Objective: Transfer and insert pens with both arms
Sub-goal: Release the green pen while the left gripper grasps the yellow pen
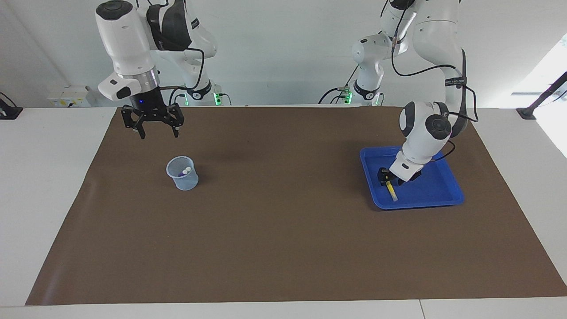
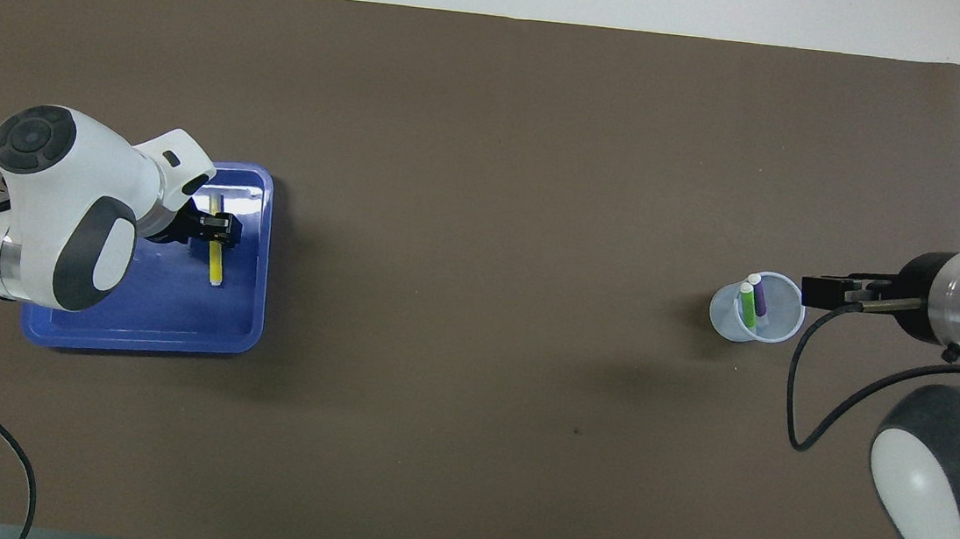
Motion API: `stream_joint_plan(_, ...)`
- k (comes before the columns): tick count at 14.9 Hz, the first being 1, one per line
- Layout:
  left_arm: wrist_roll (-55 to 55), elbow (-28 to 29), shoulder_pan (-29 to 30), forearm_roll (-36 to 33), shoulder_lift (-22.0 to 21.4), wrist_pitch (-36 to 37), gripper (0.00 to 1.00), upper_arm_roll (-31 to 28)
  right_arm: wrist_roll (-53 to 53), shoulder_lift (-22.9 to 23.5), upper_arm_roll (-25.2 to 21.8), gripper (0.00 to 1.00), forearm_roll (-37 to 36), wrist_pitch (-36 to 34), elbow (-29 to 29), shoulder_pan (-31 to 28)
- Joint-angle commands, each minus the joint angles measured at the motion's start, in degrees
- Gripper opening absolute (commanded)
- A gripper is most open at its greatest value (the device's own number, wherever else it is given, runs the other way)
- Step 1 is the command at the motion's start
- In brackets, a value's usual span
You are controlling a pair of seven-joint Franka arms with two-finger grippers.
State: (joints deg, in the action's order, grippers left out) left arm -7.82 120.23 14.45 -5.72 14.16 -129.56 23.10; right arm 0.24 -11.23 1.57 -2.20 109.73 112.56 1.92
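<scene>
Brown mat [image 1: 283, 230] — its centre and lower half of the facing view are lying bare. Obstacles: blue tray [image 1: 436, 199] at right, the left gripper [image 1: 388, 177] crowding it; clear cup [image 1: 182, 173] standing centre-left, the right gripper [image 1: 153, 126] hanging raised at upper left — cup mouth uncovered.

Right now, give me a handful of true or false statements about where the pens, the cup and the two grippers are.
1. The green pen and purple pen stand in the cup. True.
2. The yellow pen lies on the brown mat. False: it lies in the blue tray.
3. The right gripper holds a pen. False: it is open and empty, raised above the mat.
4. The left gripper is down at the yellow pen. True.
</scene>
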Motion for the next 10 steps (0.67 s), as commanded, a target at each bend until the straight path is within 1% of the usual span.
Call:
stream_joint_plan(1,-0.1,0.2,-0.3,-1.3,0.3,-0.3,0.57,-0.2,1.0,7.4,0.3,1.00,-0.1,-9.6,-14.0,-0.3)
stream_joint_plan(3,-0.2,0.3,-0.3,-1.3,0.3,-0.3,0.51,-0.2,1.2,9.8,0.3,1.00,-0.1,-15.0,-20.3,-0.3)
stream_joint_plan(4,-0.2,0.3,-0.3,-1.3,0.3,-0.5,0.48,-0.2,1.3,10.4,0.3,1.00,-0.1,-17.1,-21.9,-0.3)
stream_joint_plan(5,-0.2,0.3,-0.3,-1.3,0.3,-0.5,0.43,-0.2,1.3,10.0,0.3,1.00,0.0,-17.7,-21.8,-0.2)
stream_joint_plan(6,-0.2,0.3,-0.3,-1.3,0.3,-0.6,0.36,-0.2,1.2,9.4,0.3,1.00,0.0,-18.5,-21.1,-0.2)
stream_joint_plan(7,-0.2,0.3,-0.1,-1.3,0.3,-0.7,0.27,-0.2,1.3,9.0,0.2,1.00,0.0,-19.5,-20.9,-0.3)
stream_joint_plan(9,-0.2,0.3,0.3,-1.3,0.3,-0.7,0.05,-0.2,1.3,8.9,0.3,1.00,0.0,-19.6,-20.3,-0.2)
stream_joint_plan(10,-0.3,0.3,0.3,-1.3,0.3,-0.7,0.00,-0.2,1.3,8.9,0.3,1.00,0.0,-19.6,-20.2,-0.2)
